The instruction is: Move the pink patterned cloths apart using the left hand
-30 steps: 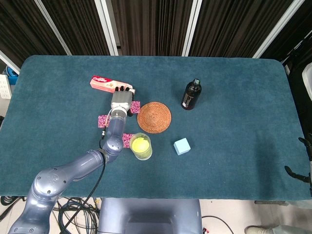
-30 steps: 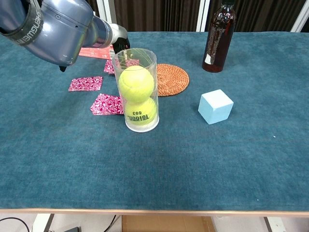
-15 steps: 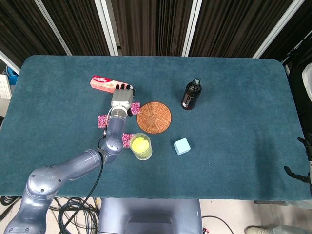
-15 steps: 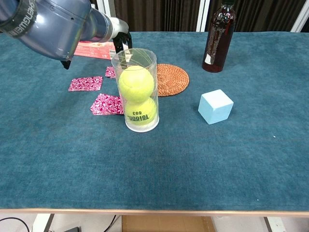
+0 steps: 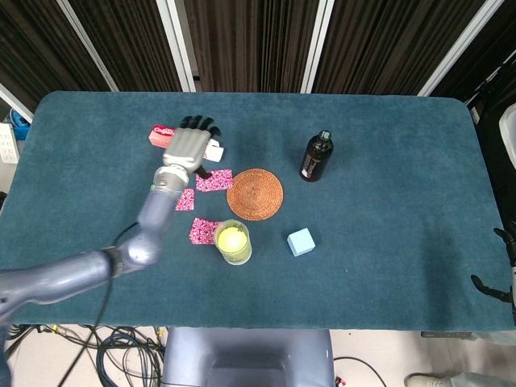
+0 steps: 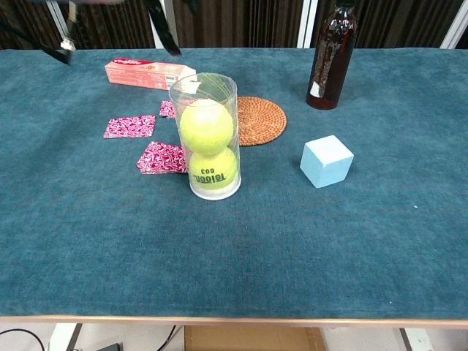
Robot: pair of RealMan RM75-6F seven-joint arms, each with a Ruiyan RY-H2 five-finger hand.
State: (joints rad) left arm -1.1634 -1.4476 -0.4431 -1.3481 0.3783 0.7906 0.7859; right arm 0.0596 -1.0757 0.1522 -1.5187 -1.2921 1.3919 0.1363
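Pink patterned cloths (image 6: 162, 158): three flat magenta squares, spaced apart; left hand (image 5: 188, 146) empty, fingers spread.

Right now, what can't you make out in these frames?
- Left hand: chest view cuts it off at the top edge; head view hides the palm side.
- Right hand: only dark tips at head view's right edge.
- Far cloth: chest view, mostly behind the tube.

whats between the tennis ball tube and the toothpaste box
A pink patterned cloth lies between the tennis ball tube and the toothpaste box. The head view shows it plainly; in the chest view the tube hides most of it.
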